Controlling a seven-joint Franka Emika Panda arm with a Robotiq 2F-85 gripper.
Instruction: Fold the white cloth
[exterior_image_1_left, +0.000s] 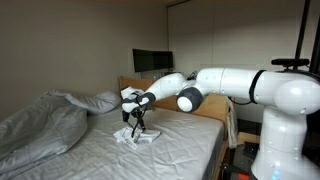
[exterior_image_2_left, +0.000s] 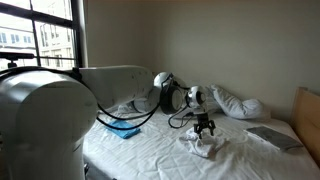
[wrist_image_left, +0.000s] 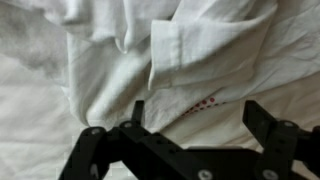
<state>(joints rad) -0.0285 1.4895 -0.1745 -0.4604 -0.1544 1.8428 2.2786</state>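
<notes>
The white cloth (exterior_image_1_left: 134, 138) lies crumpled on the bedsheet (exterior_image_1_left: 170, 150) near the middle of the bed; it also shows in an exterior view (exterior_image_2_left: 203, 147). In the wrist view the cloth (wrist_image_left: 190, 60) fills much of the frame, wrinkled, with a folded hem and a short row of red dots. My gripper (exterior_image_1_left: 134, 121) hangs just above the cloth, fingers pointing down, and shows in an exterior view (exterior_image_2_left: 205, 130) too. In the wrist view the gripper (wrist_image_left: 197, 112) is open, its two black fingers spread over the cloth with nothing between them.
A big rumpled grey-white duvet (exterior_image_1_left: 40, 125) is heaped at one side of the bed, also visible in an exterior view (exterior_image_2_left: 240, 103). A blue item (exterior_image_2_left: 125, 128) lies on the sheet near the arm. A wooden headboard (exterior_image_1_left: 140, 88), a dark monitor (exterior_image_1_left: 150, 62) and a window (exterior_image_2_left: 40, 35) surround the bed.
</notes>
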